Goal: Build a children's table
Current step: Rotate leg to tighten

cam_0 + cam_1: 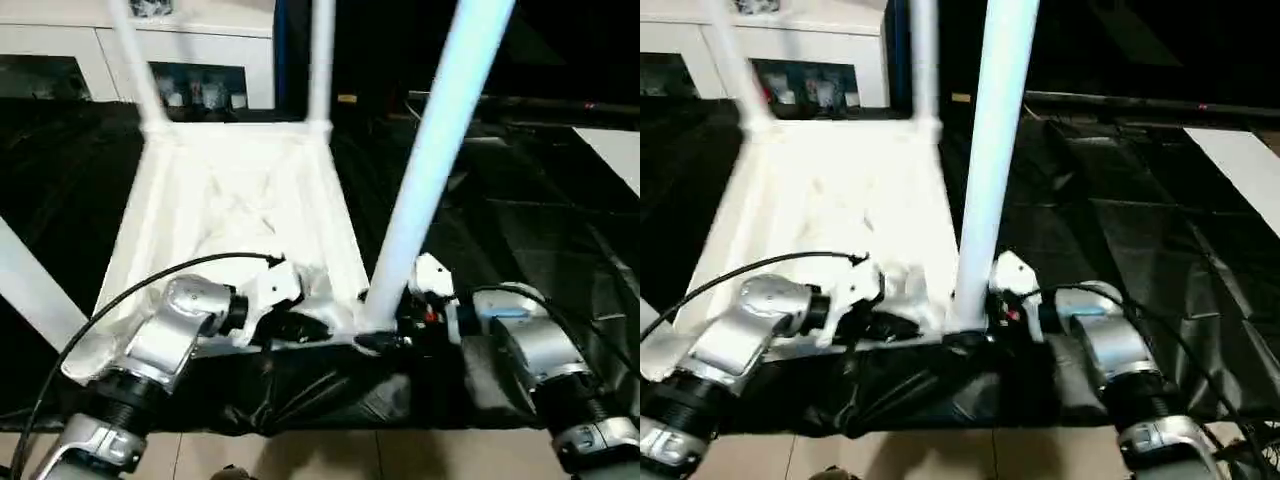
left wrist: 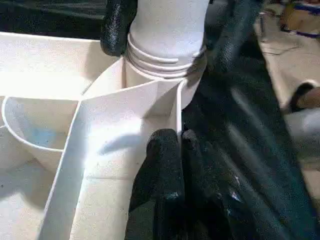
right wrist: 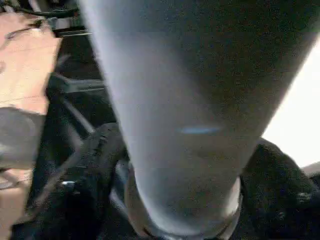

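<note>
**Table inverted, near-right leg under grip**

The black-draped surface [image 1: 520, 230] carries the table top [image 1: 240, 220], lying upside down with its ribbed underside facing up. Behind it stands a white cabinet [image 1: 60, 55]. Two far legs [image 1: 320, 60] stand upright in the far corner sockets. A third leg [image 1: 430, 170] rises from the near-right socket [image 2: 165, 62], tilted slightly. A fourth leg [image 1: 30, 290] shows at the near-left corner. The right gripper [image 1: 392, 318] is at the base of the near-right leg, its jaws apart with one on either side of the tube. The left gripper [image 2: 172, 150] grips the top's rim just beside that socket, jaws closed with one on either side of the rim wall.
</note>
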Robot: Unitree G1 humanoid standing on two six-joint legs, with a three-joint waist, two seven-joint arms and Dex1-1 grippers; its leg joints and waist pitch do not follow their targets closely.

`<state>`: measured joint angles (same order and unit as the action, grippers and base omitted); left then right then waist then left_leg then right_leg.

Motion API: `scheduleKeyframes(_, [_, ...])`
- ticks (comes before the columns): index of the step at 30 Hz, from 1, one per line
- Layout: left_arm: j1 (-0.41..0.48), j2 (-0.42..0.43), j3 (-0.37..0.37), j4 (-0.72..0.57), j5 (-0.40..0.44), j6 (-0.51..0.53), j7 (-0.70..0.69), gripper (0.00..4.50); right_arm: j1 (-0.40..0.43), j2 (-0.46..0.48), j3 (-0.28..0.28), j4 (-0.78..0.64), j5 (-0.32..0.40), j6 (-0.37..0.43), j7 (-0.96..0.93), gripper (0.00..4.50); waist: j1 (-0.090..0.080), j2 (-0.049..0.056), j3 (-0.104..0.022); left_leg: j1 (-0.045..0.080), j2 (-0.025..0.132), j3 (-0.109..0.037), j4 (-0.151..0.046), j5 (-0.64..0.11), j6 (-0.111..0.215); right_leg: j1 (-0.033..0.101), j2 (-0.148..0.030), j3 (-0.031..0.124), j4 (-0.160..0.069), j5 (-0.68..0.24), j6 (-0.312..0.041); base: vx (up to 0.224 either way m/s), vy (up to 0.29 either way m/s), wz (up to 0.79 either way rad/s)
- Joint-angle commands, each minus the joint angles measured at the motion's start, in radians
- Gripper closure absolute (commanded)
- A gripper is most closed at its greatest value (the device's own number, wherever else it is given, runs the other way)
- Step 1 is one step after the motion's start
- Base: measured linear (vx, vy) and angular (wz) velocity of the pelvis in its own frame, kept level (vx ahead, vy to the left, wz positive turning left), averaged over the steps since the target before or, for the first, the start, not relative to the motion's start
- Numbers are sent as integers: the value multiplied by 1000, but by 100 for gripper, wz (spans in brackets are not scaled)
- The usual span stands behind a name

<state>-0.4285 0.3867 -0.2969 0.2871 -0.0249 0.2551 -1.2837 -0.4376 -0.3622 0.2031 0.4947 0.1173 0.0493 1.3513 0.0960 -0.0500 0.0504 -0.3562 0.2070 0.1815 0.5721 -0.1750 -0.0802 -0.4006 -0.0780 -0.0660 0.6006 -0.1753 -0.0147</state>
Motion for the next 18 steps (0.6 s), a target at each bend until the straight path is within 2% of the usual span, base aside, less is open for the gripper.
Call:
scheduleKeyframes(1, [-36, -22, -37, -5, -18, -15, -4, 450, -20, 32, 81, -7, 16, -5, 82, 124, 1, -11, -55, 7, 30, -4, -64, -230, 49, 43, -65, 44, -73, -314, -181, 0, 0, 0])
scheduleKeyframes(2, [-36, -21, -37, -5, -18, -15, -6, 450, -21, 33, 82, -6, 16, -6, 83, 145, 1, -9, -56, 6, 30, -5, -64, -225, 48, 43, -66, 44, -73, -318, -178, 0, 0, 0])
scheduleKeyframes(5, [-36, -12, -35, -6, -19, -17, -18, 450, -22, 38, 93, 3, 6, -13, 96, 158, 2, -11, -57, 7, 30, -5, -64, -216, 46, 42, -65, 44, -71, -307, -178, 0, 0, 0])
scheduleKeyframes(6, [-36, -11, -33, -6, -19, -18, -21, 450, -22, 38, 96, 4, 5, -15, 101, 177, 2, -12, -57, 6, 30, -5, -64, -209, 46, 42, -64, 44, -69, -294, -181, 0, 0, 0])
scheduleKeyframes(14, [-33, -20, -22, -8, -18, -4, 11, 450, -9, 61, 80, -1, 19, 3, 74, 189, 3, -14, -59, 5, 29, -4, -62, -194, 51, 44, -63, 43, -65, -259, -192, 0, 0, 0])
scheduleKeyframes(15, [-29, -47, -5, -12, -2, 19, 92, 450, -1, 106, 50, 17, 5, 27, -48, 189, 2, -7, -57, 7, 30, -5, -64, -202, 44, 42, -64, 44, -67, -274, -190, 0, 0, 0])
scheduleKeyframes(16, [-28, -64, 2, -14, 12, 36, 143, 450, 1, 131, 32, 32, -7, 40, -129, 189, -1, -7, -55, 7, 29, -5, -66, -207, 36, 41, -63, 45, -69, -284, -187, 0, 0, 0])
scheduleKeyframes(17, [-27, -82, 8, -18, 25, 57, 191, 450, 3, 155, 12, 47, -19, 56, -215, 190, -5, -9, -51, 8, 27, -7, -69, -244, 17, 39, -63, 43, -76, -346, -172, 0, 0, 0])
scheduleKeyframes(18, [-27, -82, 8, -18, 26, 58, 191, 450, 3, 156, 12, 47, -19, 56, -215, 190, -8, -11, -52, 12, 26, -11, -69, -271, 1, 39, -67, 41, -81, -409, -151, 0, 0, 0])
